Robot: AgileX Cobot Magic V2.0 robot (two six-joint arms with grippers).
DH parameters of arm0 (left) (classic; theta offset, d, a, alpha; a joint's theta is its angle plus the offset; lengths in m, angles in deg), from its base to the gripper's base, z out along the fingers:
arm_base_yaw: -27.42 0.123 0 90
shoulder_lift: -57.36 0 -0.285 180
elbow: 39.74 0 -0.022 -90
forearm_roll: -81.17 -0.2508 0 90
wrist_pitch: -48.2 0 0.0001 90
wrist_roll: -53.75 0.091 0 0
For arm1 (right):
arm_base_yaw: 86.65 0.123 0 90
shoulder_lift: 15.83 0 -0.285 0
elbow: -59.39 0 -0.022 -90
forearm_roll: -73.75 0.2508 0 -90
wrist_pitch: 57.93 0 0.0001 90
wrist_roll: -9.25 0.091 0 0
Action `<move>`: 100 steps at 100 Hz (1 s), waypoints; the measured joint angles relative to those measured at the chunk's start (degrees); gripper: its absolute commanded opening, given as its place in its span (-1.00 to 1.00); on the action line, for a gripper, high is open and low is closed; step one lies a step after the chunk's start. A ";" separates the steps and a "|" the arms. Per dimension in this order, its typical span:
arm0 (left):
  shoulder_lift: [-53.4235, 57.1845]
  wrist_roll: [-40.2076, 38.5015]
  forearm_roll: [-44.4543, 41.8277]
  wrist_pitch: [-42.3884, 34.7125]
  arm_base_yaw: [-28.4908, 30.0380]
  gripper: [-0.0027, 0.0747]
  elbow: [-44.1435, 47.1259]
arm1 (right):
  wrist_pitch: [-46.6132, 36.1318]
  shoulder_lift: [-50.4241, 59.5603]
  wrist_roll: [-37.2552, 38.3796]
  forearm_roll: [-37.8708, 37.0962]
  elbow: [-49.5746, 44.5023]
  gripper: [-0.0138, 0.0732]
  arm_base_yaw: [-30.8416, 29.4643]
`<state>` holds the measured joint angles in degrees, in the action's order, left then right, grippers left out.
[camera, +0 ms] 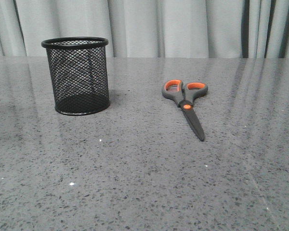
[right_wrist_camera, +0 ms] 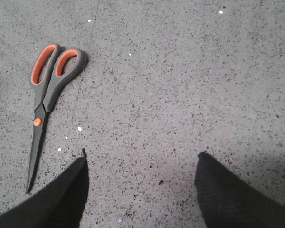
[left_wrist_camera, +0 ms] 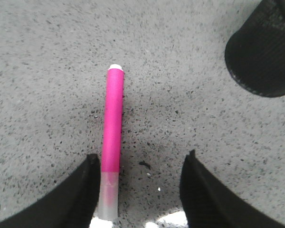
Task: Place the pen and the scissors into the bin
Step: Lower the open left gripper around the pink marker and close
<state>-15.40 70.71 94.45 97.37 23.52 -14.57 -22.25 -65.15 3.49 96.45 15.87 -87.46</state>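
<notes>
Nothing binned: pen [left_wrist_camera: 112,133] at surface's left edge, scissors [camera: 185,102] mid-surface, mesh bin [camera: 78,76] empty; both pincers [left_wrist_camera: 138,190] [right_wrist_camera: 141,190] released.

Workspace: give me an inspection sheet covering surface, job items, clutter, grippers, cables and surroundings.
Surface: grey speckled table, a few small white flecks on it.
Bin: the bin stands upright toward the left; nothing seen inside through the mesh.
Scissors: the scissors lie flat and closed to the right of the bin, handles toward the curtain, blades toward the robot.
Pen: the pen lies flat on the table; only its end shows at the front view's left edge.
Clutter: nothing seen.
Grippers: left gripper is open above the table, one finger close beside the pen; right gripper is open, empty, scissors off to one side.
Cables: nothing seen.
Surroundings: pale grey curtain behind the table.
</notes>
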 measured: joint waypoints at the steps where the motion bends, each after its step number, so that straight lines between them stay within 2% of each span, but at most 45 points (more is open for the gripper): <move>1: -0.36 0.38 0.00 0.01 0.00 -0.01 -0.32 | 0.00 0.00 0.00 0.00 0.00 0.31 0.00; 39: -14.38 4.10 0.00 1.24 0.00 -0.02 -5.81 | 0.53 0.00 -0.40 0.00 0.22 0.31 0.00; 100: -19.47 4.22 -1.45 -0.48 0.00 -0.02 -6.07 | 1.00 0.00 -0.72 0.00 0.22 0.31 0.00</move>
<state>-34.87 74.93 93.00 96.90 23.52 -20.64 -21.25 -65.15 2.77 96.45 16.09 -87.46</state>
